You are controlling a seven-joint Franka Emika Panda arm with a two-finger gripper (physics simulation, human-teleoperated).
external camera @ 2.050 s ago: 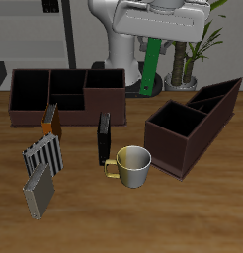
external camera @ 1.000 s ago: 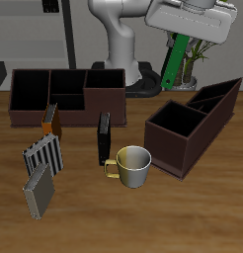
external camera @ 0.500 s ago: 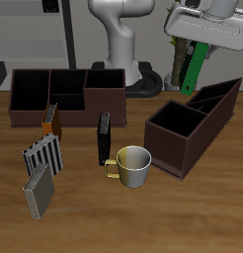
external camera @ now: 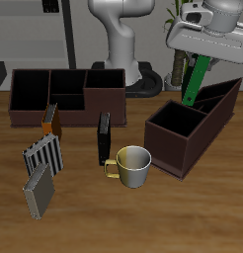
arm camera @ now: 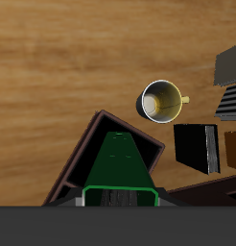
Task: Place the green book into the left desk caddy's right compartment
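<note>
Exterior view shows the gripper (external camera: 204, 57) held high above the back part of the left desk caddy (external camera: 193, 124), with the green book (external camera: 199, 82) hanging from it. The book's long axis runs steeply downward with a lean, so its lower end sits over the right compartment (external camera: 174, 121), the large square well at the end nearer the table's front edge. That well lies almost straight below the book, and this is what the coming move turns on: in all likelihood the arm can lower the book into it with little sideways shift.

From the wrist camera, the green book (arm camera: 118, 165) fills the space directly below the gripper (arm camera: 117, 195), whose fingers are clenched on the book's near end, and the caddy's dark rim (arm camera: 110, 120) frames it. The mug (arm camera: 161, 101) stands beside the caddy on the table (arm camera: 62, 58), with the black book (arm camera: 197, 149) just past it.

The arm reaches out from its base with the hand tipped, so the book is tilted rather than plumb; it probably needs squaring before descent.
</note>
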